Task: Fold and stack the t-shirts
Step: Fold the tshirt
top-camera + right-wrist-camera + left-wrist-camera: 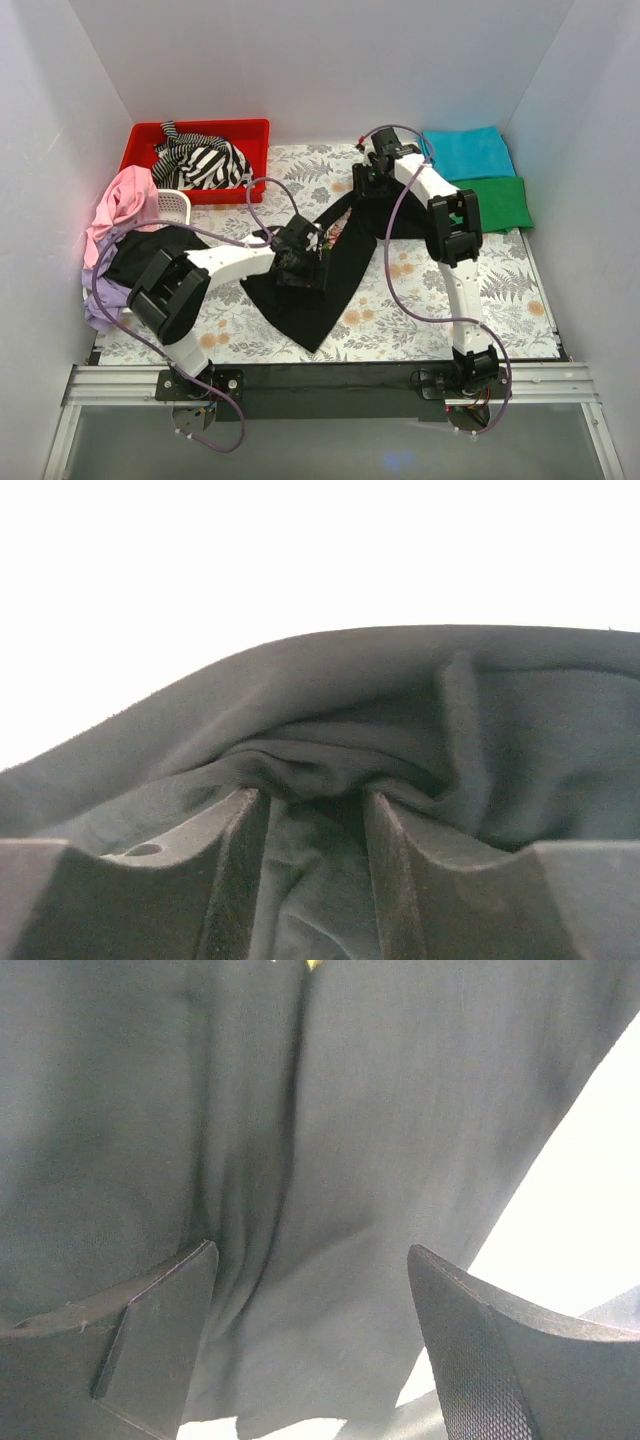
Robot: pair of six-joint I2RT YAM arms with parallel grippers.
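Note:
The black t-shirt with a rose print lies stretched out on the floral mat, from mid-table towards the back. My left gripper hovers low over its middle. In the left wrist view the gripper is open, with black cloth filling the view below and between the fingers. My right gripper is at the shirt's far end. In the right wrist view it is part open, with a bunched fold of the black cloth between its fingers. A folded teal tee and a folded green tee lie at the back right.
A red bin at the back left holds the striped tee. A white slotted basket at the left is draped with pink, lilac and dark cloth. White walls enclose the table.

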